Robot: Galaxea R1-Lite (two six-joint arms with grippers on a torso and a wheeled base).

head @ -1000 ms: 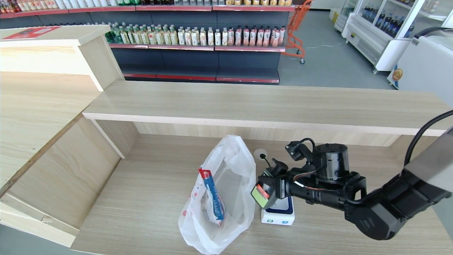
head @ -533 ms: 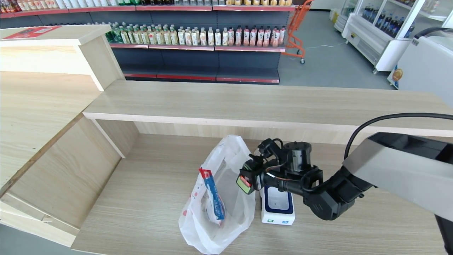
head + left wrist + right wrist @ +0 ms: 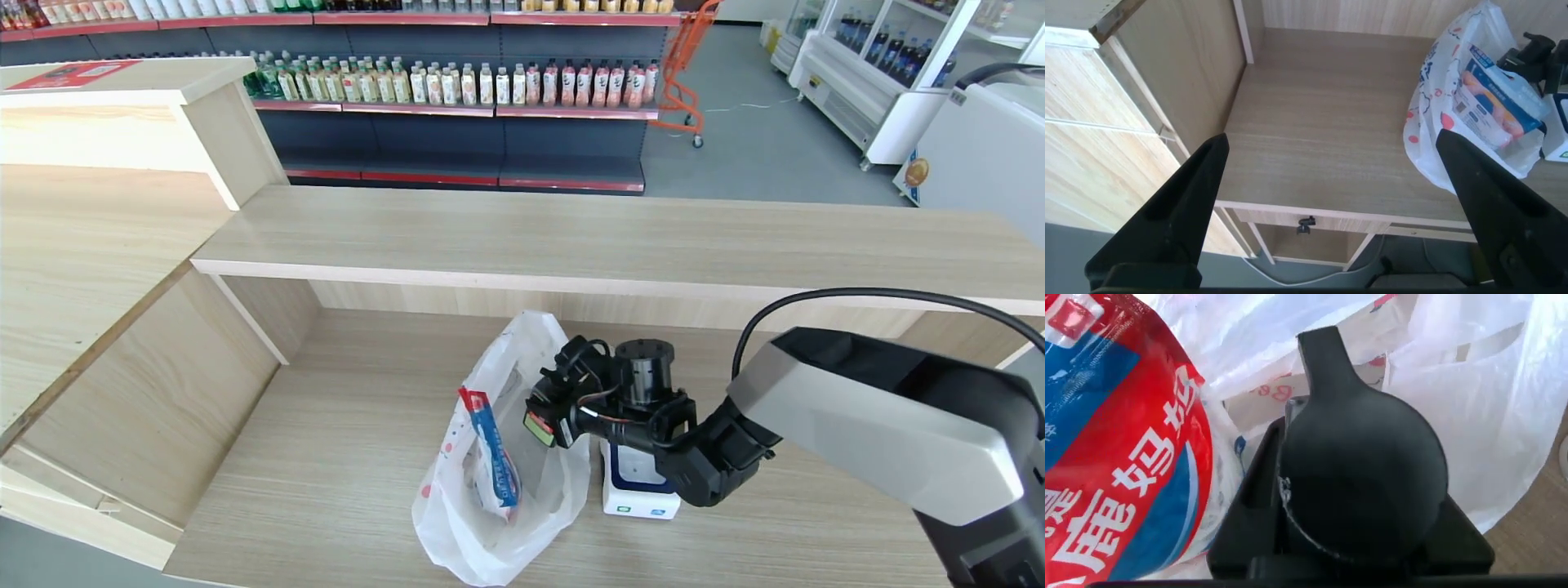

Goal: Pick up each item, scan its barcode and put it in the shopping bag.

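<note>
A white plastic shopping bag [image 3: 535,384] stands open on the lower wooden counter, with a blue, red and white package [image 3: 492,457] inside it. My right gripper [image 3: 543,418] is at the bag's mouth, shut on a small packet [image 3: 539,428] with a red and green label. In the right wrist view the red and blue packet [image 3: 1118,449] sits beside a black finger [image 3: 1360,469], with the bag [image 3: 1478,367] right behind. A white and blue scanner [image 3: 641,490] lies just right of the bag. My left gripper [image 3: 1331,139] hangs open over the counter's front edge, well apart from the bag [image 3: 1437,131].
A raised wooden counter ledge [image 3: 604,245] runs behind the work surface, and a side panel [image 3: 155,392] walls in the left. Store shelves of bottles [image 3: 457,82] and an orange cart [image 3: 686,65] stand far behind. Bare counter [image 3: 326,441] lies left of the bag.
My right arm has swung left with the packet, from above the scanner to the mouth of the bag. The bag and the scanner have stayed put.
</note>
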